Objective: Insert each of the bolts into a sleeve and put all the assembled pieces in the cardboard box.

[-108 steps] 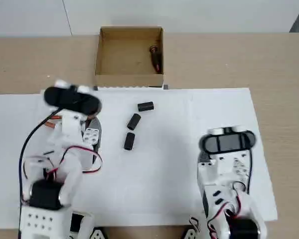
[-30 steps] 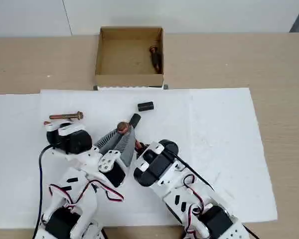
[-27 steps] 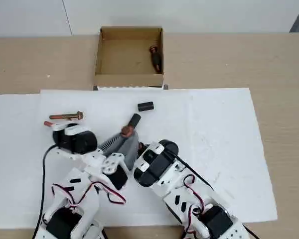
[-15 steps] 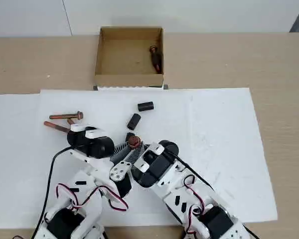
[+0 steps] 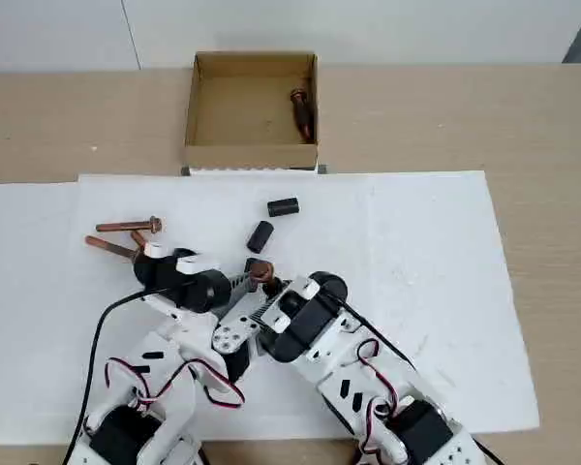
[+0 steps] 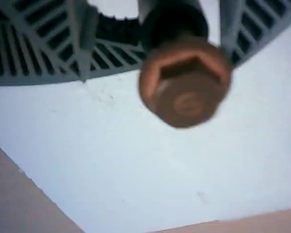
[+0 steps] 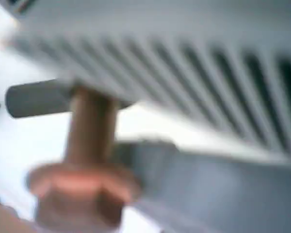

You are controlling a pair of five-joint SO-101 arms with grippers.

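Left hand [image 5: 253, 282] open around bolt [image 5: 261, 272]; right hand [image 5: 274, 294] alongside, grip unclear; sleeve [image 5: 259, 235] near.

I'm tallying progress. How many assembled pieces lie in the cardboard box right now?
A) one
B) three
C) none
A: a single bolt-in-sleeve piece lies inside the box, close to one side wall, and nothing else lies in there.
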